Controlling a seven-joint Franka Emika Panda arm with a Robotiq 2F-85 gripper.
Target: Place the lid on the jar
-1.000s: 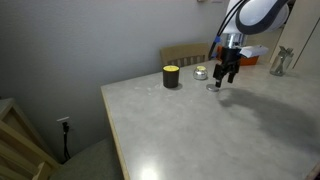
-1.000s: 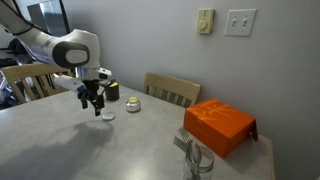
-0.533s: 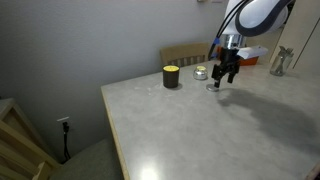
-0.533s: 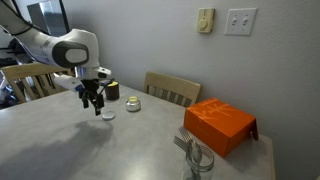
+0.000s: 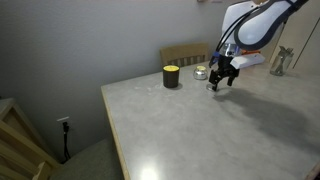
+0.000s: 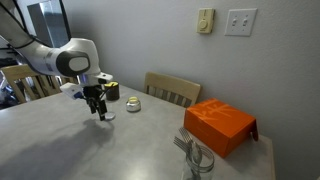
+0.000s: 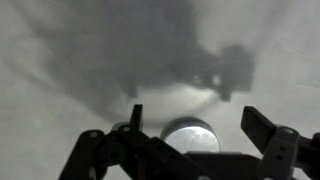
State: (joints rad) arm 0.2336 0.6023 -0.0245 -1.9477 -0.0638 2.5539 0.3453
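Observation:
The lid (image 7: 190, 136) is a small flat silvery-grey disc lying on the table, seen in the wrist view between the two dark fingers. My gripper (image 7: 195, 128) is open and low over it, one finger on each side. In both exterior views the gripper (image 5: 222, 82) (image 6: 100, 112) hangs just above the tabletop and the lid (image 6: 106, 116) shows at its tips. The jar (image 5: 201, 72) (image 6: 133, 105), small squat and silvery, stands on the table a short way beside the gripper. It is out of the wrist view.
A black cup with a yellow top (image 5: 171, 76) (image 6: 112, 92) stands near the jar. An orange box (image 6: 219, 125) and a glass of forks (image 6: 194, 157) stand at one table end. Wooden chairs (image 6: 171, 88) stand at the table's edge.
The gripper has come down closer to the table around the lid, and the arm has leaned over more. The lid and jar have not moved.

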